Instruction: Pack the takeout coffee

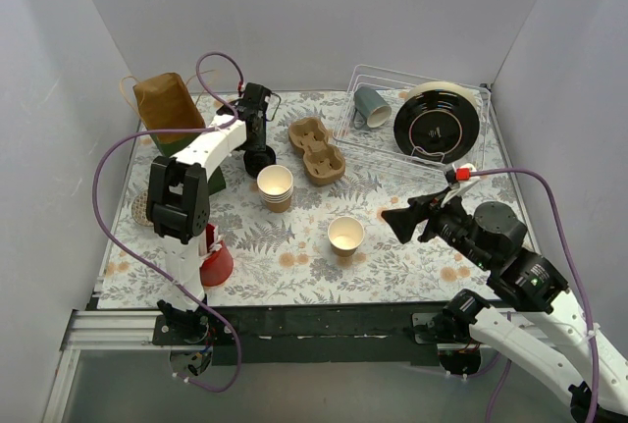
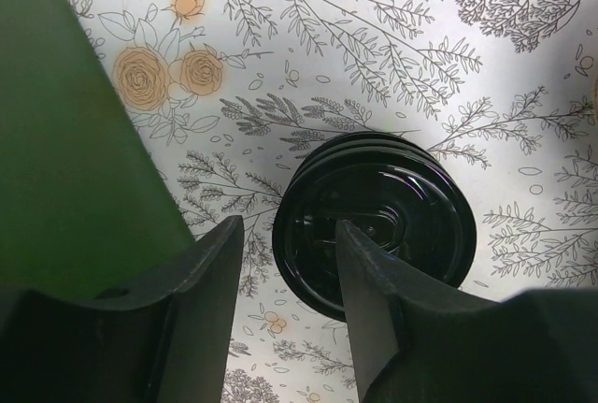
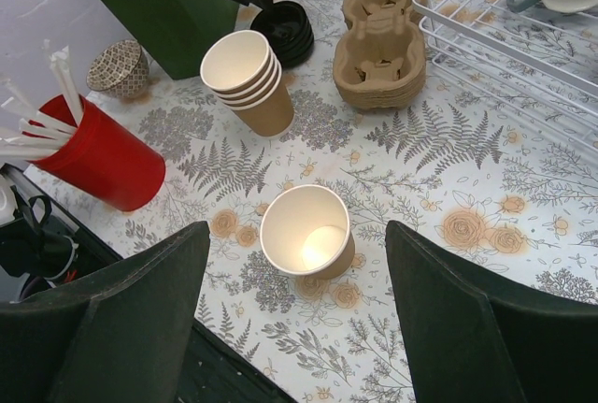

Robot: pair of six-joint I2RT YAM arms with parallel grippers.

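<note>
Black lids (image 2: 402, 188): rim between left hand (image 2: 288, 231) fingers, apparently.

Inventory of the desk:
- Tan kraft paper cup, white inside, standing alone (image 3: 306, 244): one.
- Nested stack of the same tan paper cups (image 3: 245, 80): one stack, four rims showing.
- Stack of round black plastic lids (image 2: 374, 225): one stack, at least three lids; exact count unclear.
- Brown moulded-pulp two-cup carriers (image 3: 383, 43): one pile, layers not countable.
- White wire rack (image 3: 467, 43): one.
- Grey-blue ceramic mug (image 1: 371, 106): one.
- Round black plate (image 1: 439, 124): one.
- Dark green paper bag (image 1: 167, 104), brown inside: one.
- Red plastic cup (image 3: 103, 160): one, holding several white sticks (image 3: 61, 71).
- Small patterned bowl (image 3: 119, 68): one.
</note>
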